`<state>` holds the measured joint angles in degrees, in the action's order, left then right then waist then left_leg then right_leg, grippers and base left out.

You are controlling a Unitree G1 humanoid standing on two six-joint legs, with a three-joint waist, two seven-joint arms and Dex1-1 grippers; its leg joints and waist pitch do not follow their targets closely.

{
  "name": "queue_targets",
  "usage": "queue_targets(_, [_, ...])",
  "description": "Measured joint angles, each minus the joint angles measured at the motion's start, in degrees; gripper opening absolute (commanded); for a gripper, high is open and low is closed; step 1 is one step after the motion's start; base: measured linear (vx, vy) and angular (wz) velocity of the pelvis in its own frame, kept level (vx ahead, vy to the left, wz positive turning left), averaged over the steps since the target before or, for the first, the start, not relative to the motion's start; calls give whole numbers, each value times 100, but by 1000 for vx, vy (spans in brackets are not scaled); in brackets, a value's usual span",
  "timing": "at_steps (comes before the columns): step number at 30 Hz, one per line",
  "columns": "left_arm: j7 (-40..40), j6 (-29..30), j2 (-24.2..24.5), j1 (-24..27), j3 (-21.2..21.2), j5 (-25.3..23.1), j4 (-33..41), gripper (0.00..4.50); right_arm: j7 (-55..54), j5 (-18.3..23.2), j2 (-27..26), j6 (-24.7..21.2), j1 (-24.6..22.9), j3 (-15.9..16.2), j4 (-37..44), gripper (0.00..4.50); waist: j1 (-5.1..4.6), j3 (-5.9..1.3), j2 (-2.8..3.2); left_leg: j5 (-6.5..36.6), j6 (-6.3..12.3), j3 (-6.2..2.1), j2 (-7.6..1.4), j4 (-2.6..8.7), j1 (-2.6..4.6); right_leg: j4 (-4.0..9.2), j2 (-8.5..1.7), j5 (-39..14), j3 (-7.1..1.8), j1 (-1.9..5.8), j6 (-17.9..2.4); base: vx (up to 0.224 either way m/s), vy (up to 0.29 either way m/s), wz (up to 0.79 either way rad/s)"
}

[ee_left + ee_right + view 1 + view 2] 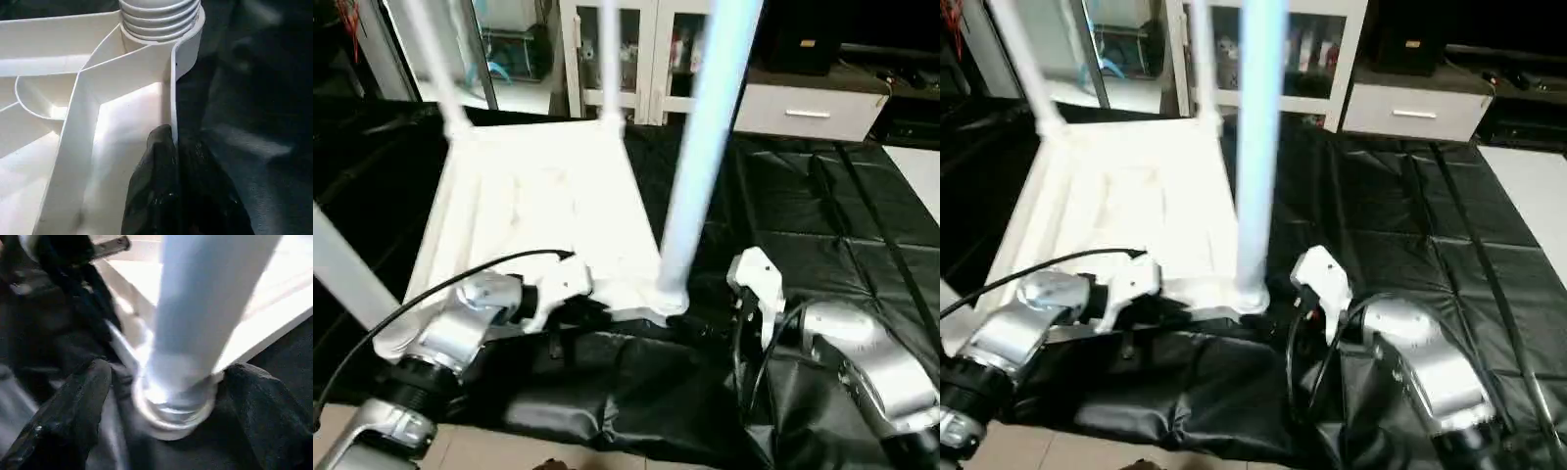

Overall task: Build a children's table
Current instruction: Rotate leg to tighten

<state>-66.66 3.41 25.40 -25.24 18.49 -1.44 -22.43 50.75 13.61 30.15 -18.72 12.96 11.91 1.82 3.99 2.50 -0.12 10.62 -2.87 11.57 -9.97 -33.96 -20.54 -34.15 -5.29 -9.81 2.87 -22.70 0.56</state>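
The children's table's white tabletop [538, 196] lies underside up on the black-covered work table. Four white legs stand in its corner sockets: the near-right leg [700, 147], the near-left leg [342, 264] and two far ones [435, 59] [610, 59]. My left gripper [173, 142] is shut on the tabletop's front rim [172, 88], just beside the near-right socket [161, 19]. My right gripper [171, 396] stands open around the base of the near-right leg [200, 318], one finger [73, 406] on each side with a little gap.
The black cover [822, 225] stretches to the right of the tabletop and folds over the table's front edge [636, 411], with light floor [509, 450] below. A white glass-door cabinet [646, 59] and a white drawer unit [808, 113] stand behind.
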Motion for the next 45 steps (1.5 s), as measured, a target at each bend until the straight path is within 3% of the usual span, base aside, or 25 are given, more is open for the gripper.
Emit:
queue_targets(11, [-44, 46, 33, 70, 40, -26, 232, 0, 477, -26, 75, 82, 117, 146, -375, 427, -3, -6, -11, -1, 2, -1, 0, 0, -38, 0, 2, -1, -8, -12, 2, 0, 0, 0])
queue_targets(21, [-70, 63, 2, 53, 54, -44, 241, 0, 416, -301, -497, 579, 882, 357, -1491, 427, -31, -9, -1, -7, 12, 1, 0, -4, -57, 0, 3, 8, -23, -9, -14, 0, 0, 0])
queue_targets(22, [-72, 65, 4, 52, 53, -44, 241, 0, 462, -305, -489, 598, 914, 369, -1568, 400, -30, -9, -1, -7, 12, 1, 0, -4, -57, 0, 3, 8, -22, -9, -13, 0, 0, 0])
queue_targets(31, [-77, 76, 32, 54, 47, -42, 246, 0, 756, -337, -391, 840, 916, 382, -1728, 354, -39, -8, -2, -8, 13, 1, -1, -4, -57, -2, 3, 8, -22, -10, -13, 0, 0, 0])
queue_targets(39, [-79, 77, 60, 56, 44, -42, 249, 0, 912, -383, -342, 995, 916, 422, -1841, 277, -45, -8, -2, -8, 13, 0, -1, -4, -58, -2, 3, 8, -22, -11, -13, 0, 0, 0])
queue_targets(45, [-83, 77, 77, 56, 43, -42, 249, 0, 943, -419, -349, 1072, 942, 421, -1892, 258, -48, -8, -3, -8, 13, 0, -1, -4, -58, -2, 3, 8, -22, -11, -13, 0, 0, 0])
